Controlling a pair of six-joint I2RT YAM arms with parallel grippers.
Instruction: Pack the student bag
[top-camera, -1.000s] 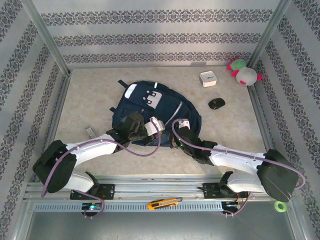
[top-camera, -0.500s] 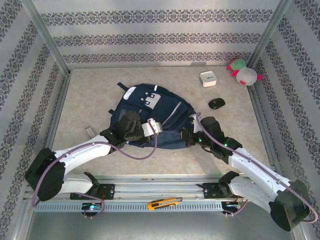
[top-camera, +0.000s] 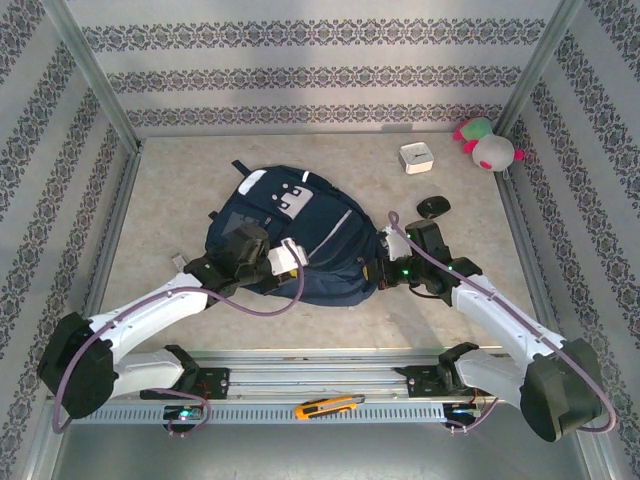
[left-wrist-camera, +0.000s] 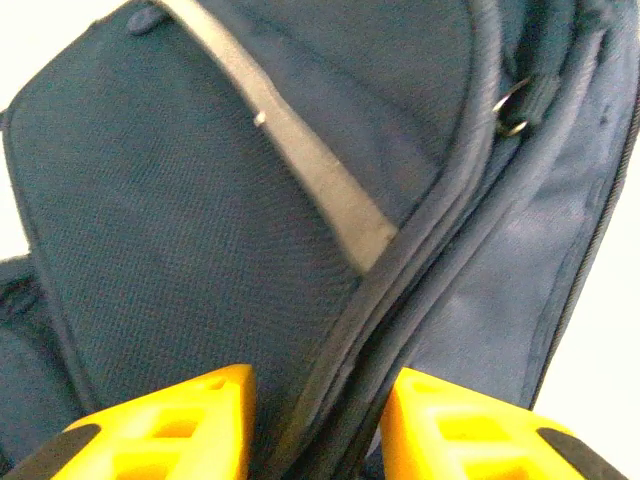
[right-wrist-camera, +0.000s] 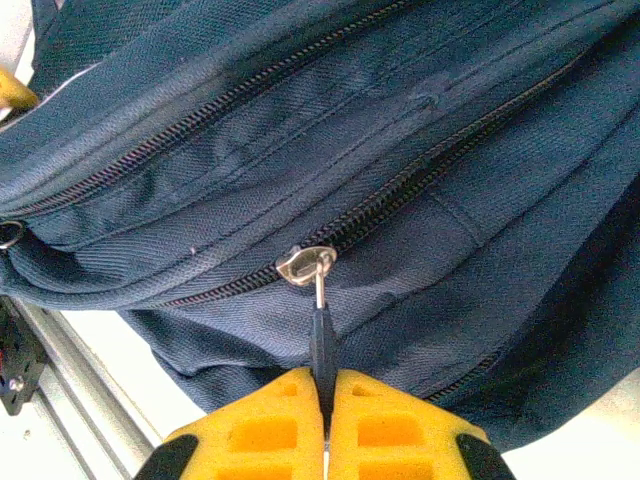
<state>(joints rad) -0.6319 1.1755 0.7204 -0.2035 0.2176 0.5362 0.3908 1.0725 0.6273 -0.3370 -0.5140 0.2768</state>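
Observation:
The student bag (top-camera: 310, 235), a navy backpack with grey stripes and white top patches, lies flat mid-table. My left gripper (top-camera: 296, 262) hovers over its near left part. In the left wrist view, this gripper (left-wrist-camera: 318, 425) stands open, its yellow fingers (left-wrist-camera: 170, 430) on either side of a piped seam beside a grey stripe (left-wrist-camera: 300, 150), gripping nothing. My right gripper (top-camera: 379, 272) is at the bag's near right edge. In the right wrist view, it (right-wrist-camera: 325, 395) is shut on the dark zipper pull (right-wrist-camera: 320, 335) hanging from a metal slider (right-wrist-camera: 303, 265).
A white box (top-camera: 416, 158), a black mouse (top-camera: 433, 206) and a pink-green plush toy (top-camera: 487, 145) sit at the back right. A small grey object (top-camera: 180, 262) lies left of the bag. An orange utility knife (top-camera: 328, 407) rests on the front rail.
My left gripper has opened and drawn back to the left. The right gripper, still shut on the zipper pull, has swung out to the right. The bag now lies flatter and further left.

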